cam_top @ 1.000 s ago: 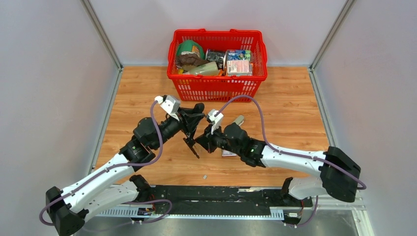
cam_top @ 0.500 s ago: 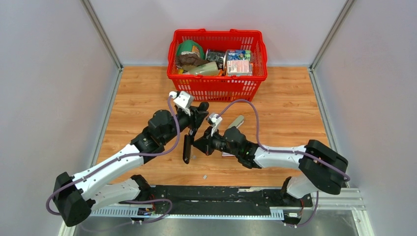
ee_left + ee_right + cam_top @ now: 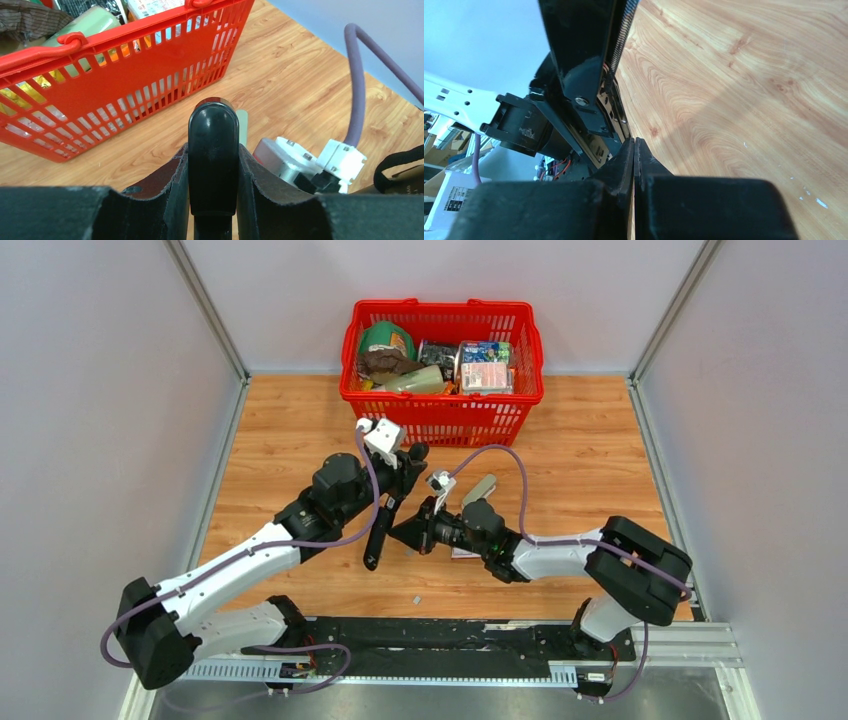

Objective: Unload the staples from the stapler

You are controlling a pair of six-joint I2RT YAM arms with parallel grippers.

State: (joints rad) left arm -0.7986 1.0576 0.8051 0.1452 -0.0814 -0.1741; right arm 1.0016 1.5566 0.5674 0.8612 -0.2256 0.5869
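Note:
The black stapler hangs lengthwise from my left gripper, over the wooden table in front of the red basket. In the left wrist view the stapler's rounded end stands clamped between the two pads of that gripper. My right gripper is shut, and its tips point left at the stapler's middle, very close to it. In the right wrist view the shut gripper sits just under the stapler's opened underside, where a spring shows. I see nothing between its pads. No staples show.
A red basket full of several packaged items stands at the back of the table and fills the upper left of the left wrist view. A small flat labelled box lies under my right arm. A pale oblong thing lies behind the right wrist. A tiny light fleck lies near the front edge.
My left arm has moved right and toward the basket with the stapler, which now hangs straighter. My right arm has folded inward, its shut gripper staying beside the stapler.

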